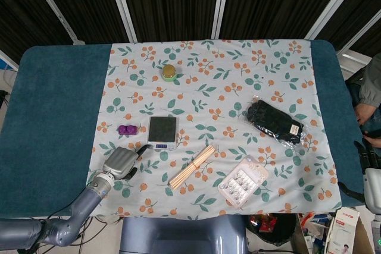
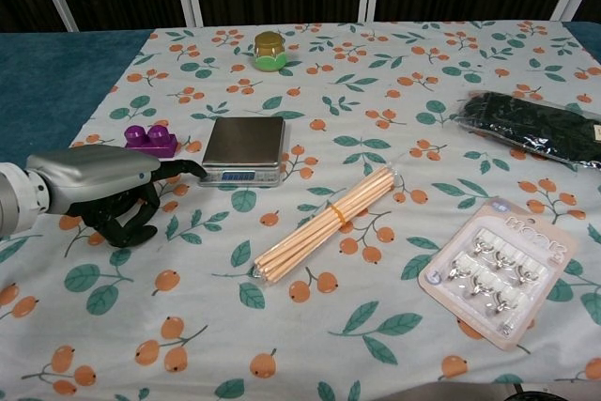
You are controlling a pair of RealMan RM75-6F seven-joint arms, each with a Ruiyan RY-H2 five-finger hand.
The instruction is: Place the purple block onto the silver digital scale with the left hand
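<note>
Teal bench point(image 1: 53, 117) under a floral cloth carries everything. From my seat, the silver digital scale point(image 2: 244, 143) sits just right of the purple block point(image 2: 151, 139), display lit, platform bare. My left hand point(image 2: 113, 190) hangs near the block on the near side, holding nothing, index finger stretched out to the scale's front edge, the others curled under; the block lies straight ahead of it, long axis running across, towards the scale. My right hand point(image 1: 368, 165) waits far off at the bench's edge; it is open and empty.
</note>
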